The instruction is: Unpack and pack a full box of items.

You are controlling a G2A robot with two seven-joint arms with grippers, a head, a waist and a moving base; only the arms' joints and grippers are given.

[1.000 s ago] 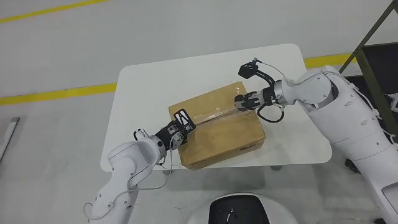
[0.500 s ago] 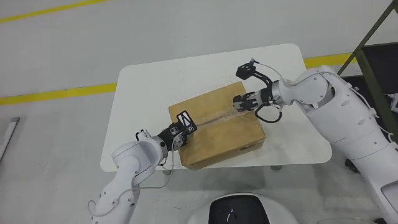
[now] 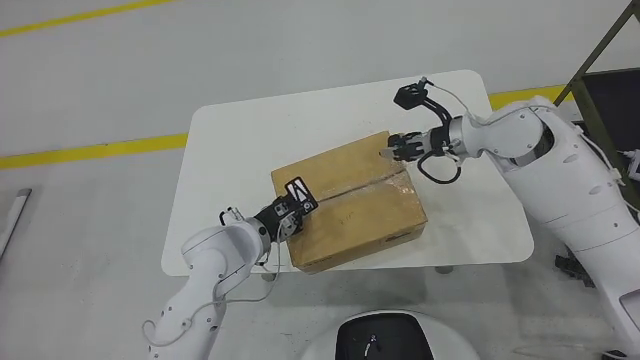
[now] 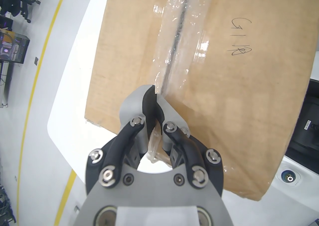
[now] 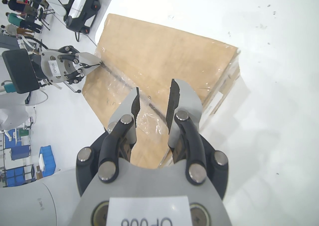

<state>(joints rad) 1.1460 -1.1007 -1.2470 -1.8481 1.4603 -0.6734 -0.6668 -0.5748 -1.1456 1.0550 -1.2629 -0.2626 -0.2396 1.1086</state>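
A brown cardboard box lies closed on the white table, its centre seam covered by clear tape. At the box's near-left end my left gripper is shut on a crumpled end of that tape, fingertips pressed against the seam. My right gripper stands open at the opposite end of the box. In the right wrist view its fingers straddle the wrinkled tape just above the box top. The left gripper shows at the seam's other end.
The box sits toward the table's front, its near-left corner close to the edge. Bare table surface lies behind and to the left of it, and a narrower strip to its right. A dark metal rack stands off the right side.
The right gripper has drawn back from the box top toward the far-right end, and its wrist has turned. The left gripper has stayed at the seam's near end, shut on the tape.
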